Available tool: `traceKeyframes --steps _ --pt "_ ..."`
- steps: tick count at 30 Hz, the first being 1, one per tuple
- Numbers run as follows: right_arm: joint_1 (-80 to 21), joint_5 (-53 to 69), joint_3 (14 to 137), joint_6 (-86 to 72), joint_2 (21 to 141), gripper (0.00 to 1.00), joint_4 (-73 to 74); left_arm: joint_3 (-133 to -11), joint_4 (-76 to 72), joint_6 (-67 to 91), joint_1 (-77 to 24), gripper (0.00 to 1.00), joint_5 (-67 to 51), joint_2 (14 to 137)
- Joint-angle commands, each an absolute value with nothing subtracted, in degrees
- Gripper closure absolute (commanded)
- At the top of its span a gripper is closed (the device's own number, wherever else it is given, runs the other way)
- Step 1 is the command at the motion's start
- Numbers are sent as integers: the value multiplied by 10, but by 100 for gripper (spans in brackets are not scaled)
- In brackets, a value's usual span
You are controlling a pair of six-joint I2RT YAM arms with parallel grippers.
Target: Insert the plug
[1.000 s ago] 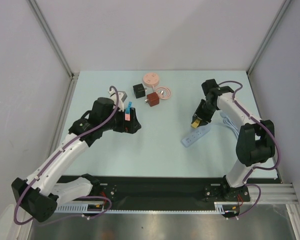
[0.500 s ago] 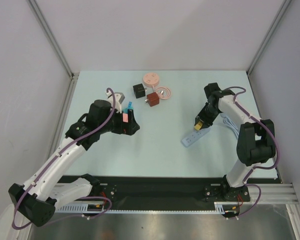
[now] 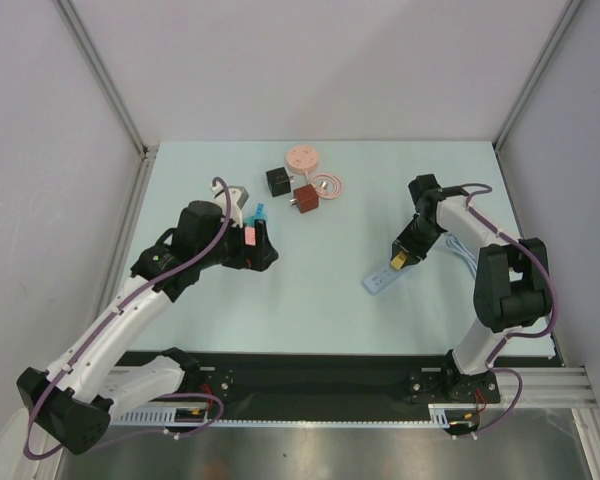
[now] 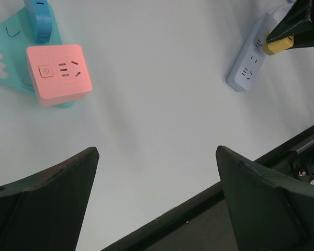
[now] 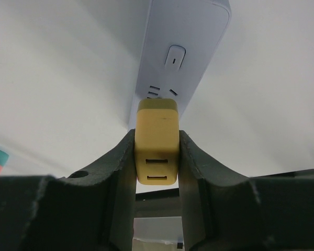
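Observation:
My right gripper [image 3: 401, 254] is shut on a yellow plug [image 5: 157, 141], its two fingers pressing the plug's sides. The plug [image 3: 397, 260] is tipped down onto the far half of a pale blue power strip [image 3: 381, 280] that lies flat on the table. In the right wrist view the plug's far end sits right at a socket of the power strip [image 5: 184, 47], and its prongs are hidden. My left gripper [image 4: 157, 157] hangs open over bare table with nothing between its fingers. The left wrist view also shows the power strip [image 4: 249, 65] with the plug [image 4: 278, 43] above it.
Beside my left gripper [image 3: 263, 250] sit a pink socket cube [image 3: 251, 233] and a blue piece [image 3: 259, 212]. At the back lie a black cube [image 3: 278, 180], a red-brown cube [image 3: 304, 197], a pink disc [image 3: 302, 157] and a pink ring [image 3: 330, 186]. The strip's cable [image 3: 458, 246] trails right.
My right gripper has carried the yellow plug down and nearer, onto the power strip. The left arm drew back slightly to the left, then stayed still.

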State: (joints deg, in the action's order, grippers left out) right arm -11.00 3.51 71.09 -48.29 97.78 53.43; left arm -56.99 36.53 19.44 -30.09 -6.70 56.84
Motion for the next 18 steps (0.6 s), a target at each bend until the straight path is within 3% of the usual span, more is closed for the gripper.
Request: traceKeyframes --steps 1,18 --pt "-105 22 700 -500 965 100 528 -570 351 198 -299 0 -52 550" --pt "-103 10 733 -515 993 100 525 -570 352 200 -299 0 -61 551"
